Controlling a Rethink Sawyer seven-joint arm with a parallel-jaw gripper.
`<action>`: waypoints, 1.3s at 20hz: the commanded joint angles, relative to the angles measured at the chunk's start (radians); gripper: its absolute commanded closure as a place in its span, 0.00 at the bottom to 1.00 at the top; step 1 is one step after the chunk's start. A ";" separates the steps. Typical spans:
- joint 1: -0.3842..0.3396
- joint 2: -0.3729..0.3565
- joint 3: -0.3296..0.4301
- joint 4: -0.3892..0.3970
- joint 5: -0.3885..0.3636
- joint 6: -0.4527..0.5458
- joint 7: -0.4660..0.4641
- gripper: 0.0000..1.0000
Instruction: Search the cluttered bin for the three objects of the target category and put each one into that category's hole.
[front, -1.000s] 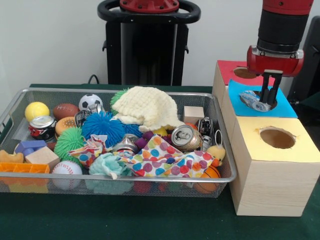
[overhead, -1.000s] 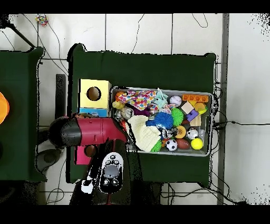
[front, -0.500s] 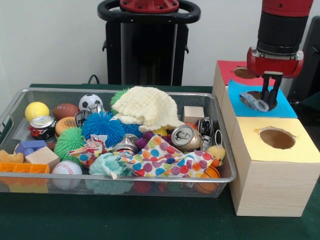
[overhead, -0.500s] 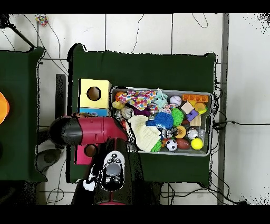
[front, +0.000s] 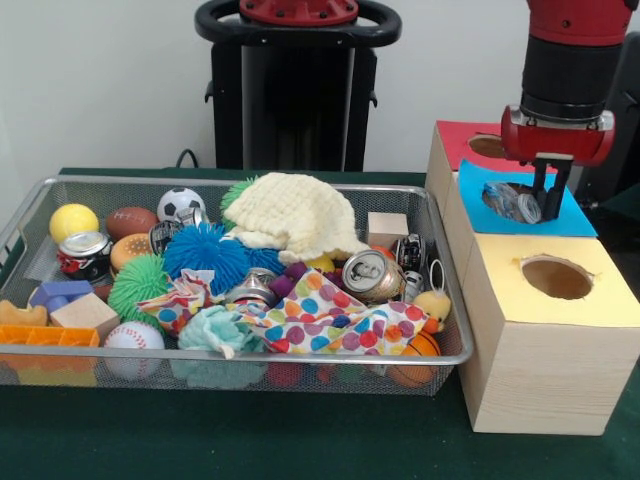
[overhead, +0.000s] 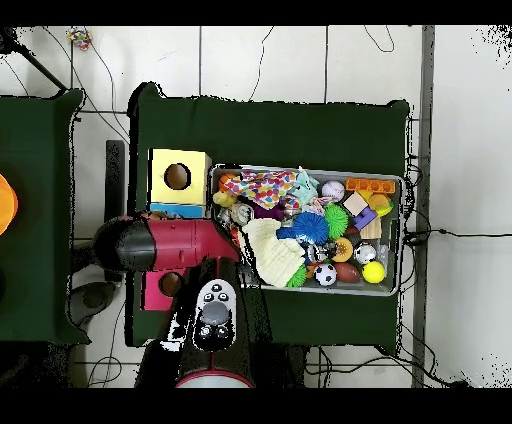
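A crushed clear plastic bottle hangs over the round hole of the blue-topped box (front: 570, 215). My gripper (front: 548, 208) comes down from above and is shut on the bottle's right edge, just above the hole. In the overhead view the red arm (overhead: 170, 248) covers the blue box, so gripper and bottle are hidden there. Cans lie in the wire bin (front: 30, 215): a silver one (front: 372, 275) right of middle, a red and white one (front: 83, 252) at the left, and one (front: 250, 288) half under the dotted cloth.
The yellow-topped box (front: 600, 300) stands nearest the camera and the red-topped box (front: 455, 140) behind the blue one. The bin also holds balls, spiky toys, wooden blocks, a cream knitted hat (front: 295, 215) and a dotted cloth (front: 330, 320).
My gripper has shifted slightly right and lower, bringing the bottle closer onto the blue box's hole. The bin's contents have not moved.
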 joint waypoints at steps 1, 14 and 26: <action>-0.096 0.417 0.066 -0.059 -0.002 -0.335 0.177 1.00; -0.103 0.270 0.074 -0.003 0.009 -0.140 0.122 1.00; -0.102 0.188 0.070 0.007 -0.001 -0.066 0.100 1.00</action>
